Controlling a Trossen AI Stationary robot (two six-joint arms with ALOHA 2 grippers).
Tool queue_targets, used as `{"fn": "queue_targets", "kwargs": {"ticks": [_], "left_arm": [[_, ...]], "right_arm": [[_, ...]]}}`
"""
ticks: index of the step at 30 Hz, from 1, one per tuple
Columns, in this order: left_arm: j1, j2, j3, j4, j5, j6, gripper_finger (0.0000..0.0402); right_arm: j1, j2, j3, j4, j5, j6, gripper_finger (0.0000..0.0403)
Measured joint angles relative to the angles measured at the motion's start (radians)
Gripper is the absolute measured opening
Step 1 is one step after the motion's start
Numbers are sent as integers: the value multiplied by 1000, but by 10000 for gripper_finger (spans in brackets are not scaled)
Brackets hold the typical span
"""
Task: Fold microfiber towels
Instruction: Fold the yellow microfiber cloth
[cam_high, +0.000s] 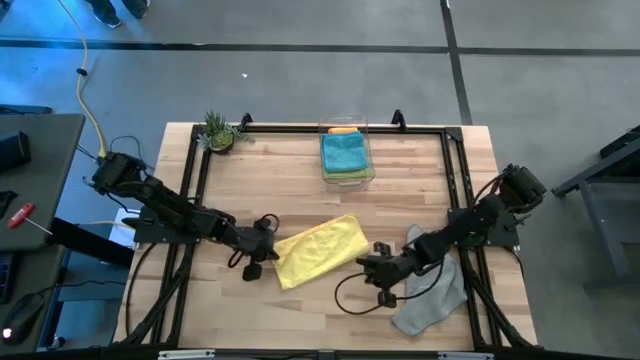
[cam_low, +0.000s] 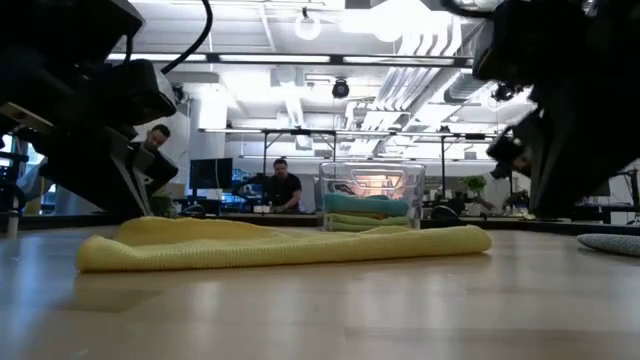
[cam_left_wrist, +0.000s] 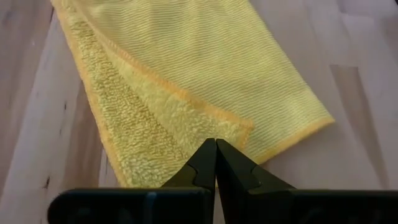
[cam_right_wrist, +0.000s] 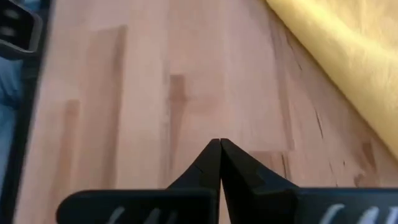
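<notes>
A yellow towel (cam_high: 320, 250) lies folded in layers at the table's middle, its upper layer's hemmed edge (cam_left_wrist: 155, 81) set back from the layer below. My left gripper (cam_high: 268, 247) is shut at the towel's left end, its tips (cam_left_wrist: 216, 146) over a corner of the upper layer. My right gripper (cam_high: 375, 265) is shut over bare wood (cam_right_wrist: 186, 93) just off the towel's right end (cam_right_wrist: 348, 50). A grey towel (cam_high: 432, 290) lies crumpled under the right arm near the table's right edge. Teal, green and orange towels sit stacked in a clear bin (cam_high: 347, 155). My left gripper's shut tips stand over the yellow towel's upper-layer corner (cam_left_wrist: 239, 127), slanting down from the table's left. I cannot tell whether they touch the cloth. The towel lies flat on the table.
The clear bin (cam_low: 372, 195) stands at the table's far middle. A small potted plant (cam_high: 218, 132) is at the far left corner. A black frame rail (cam_high: 190, 200) runs around the tabletop. Bare wood lies near the front edge (cam_high: 320, 320). People sit in the room beyond.
</notes>
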Motion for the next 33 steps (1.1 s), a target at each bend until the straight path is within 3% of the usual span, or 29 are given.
{"fn": "queue_targets", "kwargs": {"ticks": [8,33], "left_arm": [[5,-8,1,4,-16,-10,0],[5,-8,145,-187,-7,78,0]], "right_arm": [[-1,-46,0,18,56,-84,0],[13,-45,-1,68,50,-88,0]]}}
